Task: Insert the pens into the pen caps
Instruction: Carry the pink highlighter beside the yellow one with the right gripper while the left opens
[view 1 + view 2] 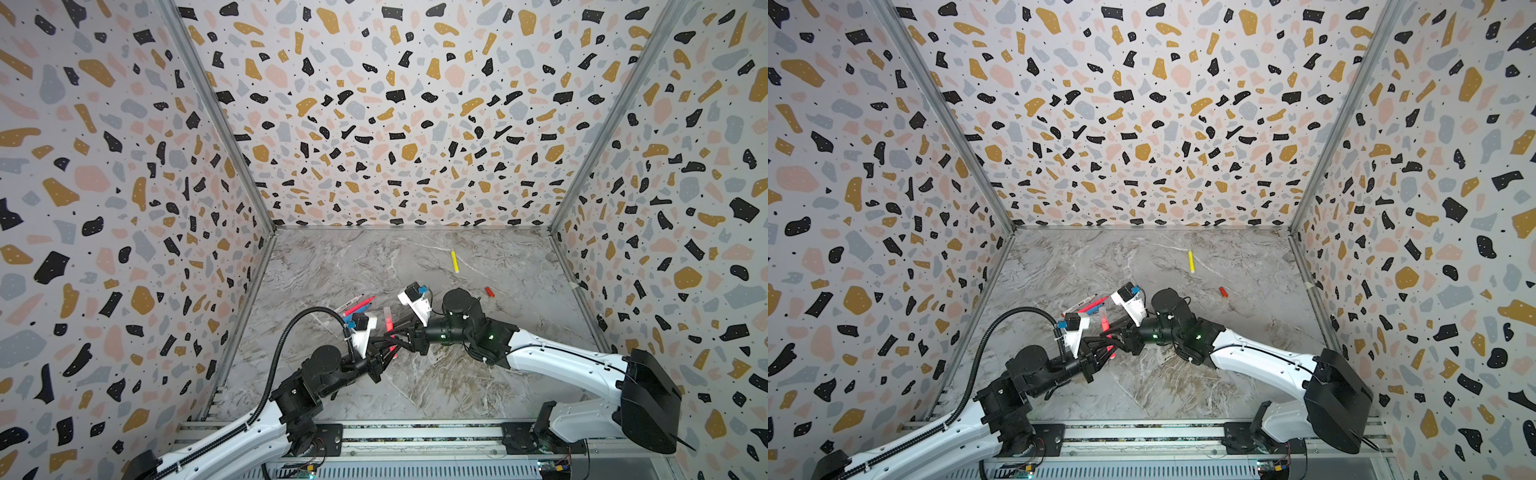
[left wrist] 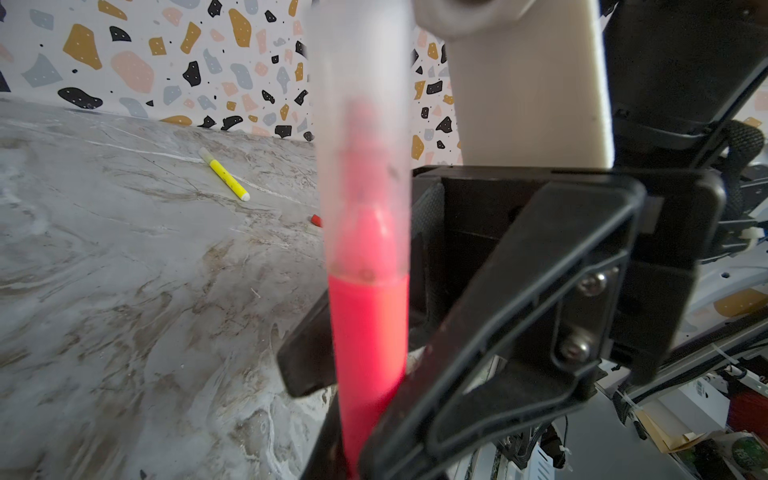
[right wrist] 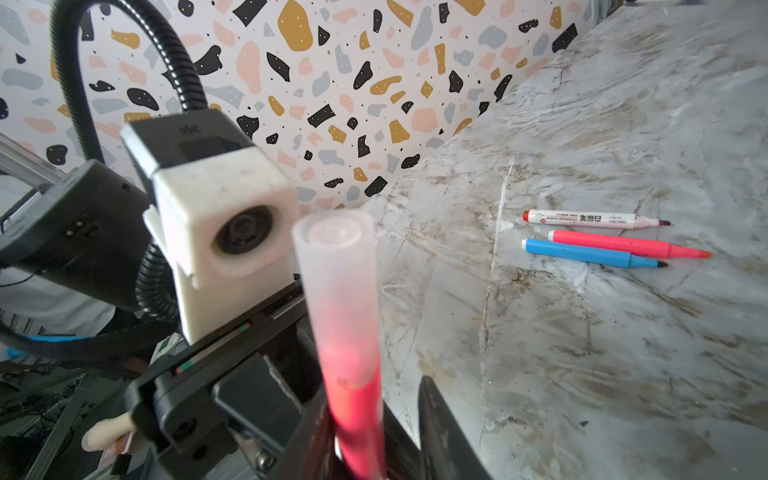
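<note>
A pink-red pen [image 1: 390, 327] [image 1: 1104, 323] stands nearly upright above the table's middle, its tip inside a clear cap [image 2: 361, 104] [image 3: 336, 266]. My left gripper [image 1: 390, 352] [image 2: 361, 457] is shut on its lower barrel. From the other side my right gripper [image 1: 393, 333] [image 3: 374, 449] straddles the barrel; one finger lies against it, and a slit of table shows before the other. A yellow pen [image 1: 454, 261] [image 2: 224, 174] lies far back. Beyond the right arm rests a red pen cap [image 1: 490, 291] [image 1: 1224, 292].
Three uncapped pens lie side by side left of centre: white-barrelled [image 3: 582, 219], pink-red [image 3: 615, 243] and blue [image 3: 582, 253]. Patterned walls [image 1: 124, 208] close the marble table [image 1: 457, 374] on three sides. The left arm's black cable [image 1: 286, 332] loops over the near left.
</note>
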